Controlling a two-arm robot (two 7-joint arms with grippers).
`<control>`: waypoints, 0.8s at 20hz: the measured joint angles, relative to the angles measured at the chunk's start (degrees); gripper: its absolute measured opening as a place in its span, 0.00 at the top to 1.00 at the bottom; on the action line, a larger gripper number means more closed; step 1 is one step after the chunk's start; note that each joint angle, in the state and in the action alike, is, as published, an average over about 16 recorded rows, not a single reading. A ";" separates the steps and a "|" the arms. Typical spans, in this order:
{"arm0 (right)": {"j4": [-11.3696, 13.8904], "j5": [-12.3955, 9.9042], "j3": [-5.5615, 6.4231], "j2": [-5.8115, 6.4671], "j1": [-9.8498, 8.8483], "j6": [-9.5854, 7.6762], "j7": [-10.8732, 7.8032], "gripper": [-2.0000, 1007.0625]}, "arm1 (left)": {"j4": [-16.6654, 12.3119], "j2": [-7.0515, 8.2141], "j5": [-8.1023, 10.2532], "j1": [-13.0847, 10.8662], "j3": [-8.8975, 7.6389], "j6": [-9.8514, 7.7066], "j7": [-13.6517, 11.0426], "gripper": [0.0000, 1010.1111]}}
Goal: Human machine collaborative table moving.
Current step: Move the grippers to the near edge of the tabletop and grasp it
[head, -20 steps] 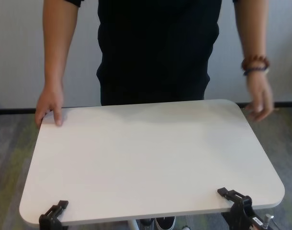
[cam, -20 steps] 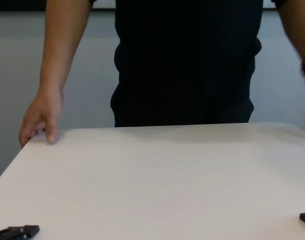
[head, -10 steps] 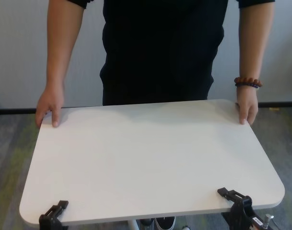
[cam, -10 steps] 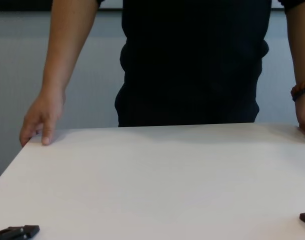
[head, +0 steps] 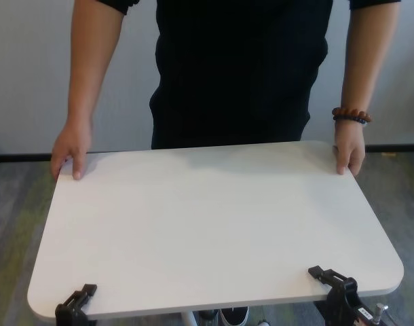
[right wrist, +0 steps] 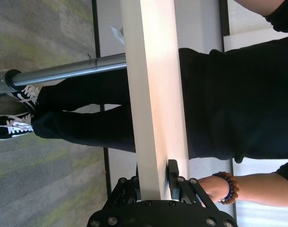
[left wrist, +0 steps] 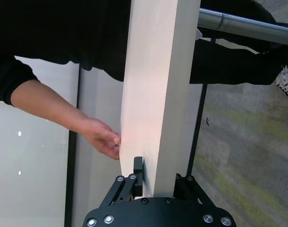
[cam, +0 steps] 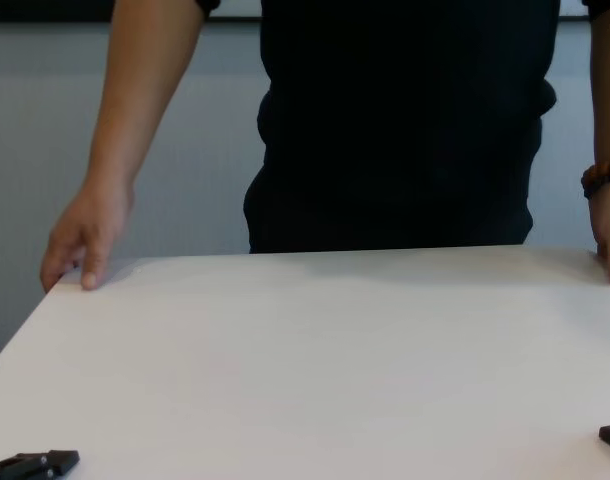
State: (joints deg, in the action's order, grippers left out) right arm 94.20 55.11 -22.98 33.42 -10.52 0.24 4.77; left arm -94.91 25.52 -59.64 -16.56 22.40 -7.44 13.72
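the table (head: 214, 224) fills the middle of the head view, a white rectangular top with rounded corners, its long near edge toward the robot and its far edge against the human (head: 237, 68). the human stands just behind that far edge in a black short-sleeved shirt, arms down, one hand on each far corner. the hand on the robot's left (head: 70, 151) has its fingers laid on the top at the corner; the hand on the robot's right (head: 348, 151) curls over the opposite far corner, with a brown beaded bracelet (head: 348, 115) on that wrist.

the left pincer (head: 77, 302) sits at the near left corner of the table, closed tight on the table's thin edge: in the left wrist view one black finger (left wrist: 138, 175) lies flat on the top face and the other side of the pincer is under the board. the right pincer (head: 332, 280) is at the near right corner, likewise clamped on the edge, with a finger (right wrist: 173, 178) pressed against the top face in the right wrist view.

under the board the grey metal pole (right wrist: 63, 72) of the table's leg runs off, and beyond it the human's black trousers and white-laced sneakers (right wrist: 14, 124) stand on grey-green carpet (head: 17, 204). a pale wall (head: 24, 68) rises behind the human.
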 joint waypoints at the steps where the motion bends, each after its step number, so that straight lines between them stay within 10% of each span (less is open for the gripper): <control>1: 0.00 0.00 0.00 0.00 0.00 0.00 0.00 0.73 | 0.00 0.00 0.00 0.00 0.00 0.00 0.00 0.73; 16: 0.04 0.07 0.00 0.02 -0.01 -0.04 0.04 0.73 | 0.00 0.00 0.00 0.00 0.00 0.00 -0.02 0.73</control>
State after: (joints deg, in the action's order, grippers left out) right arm 94.23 55.18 -22.99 33.44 -10.53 0.20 4.81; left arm -94.91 25.52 -59.64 -16.56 22.40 -7.44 13.70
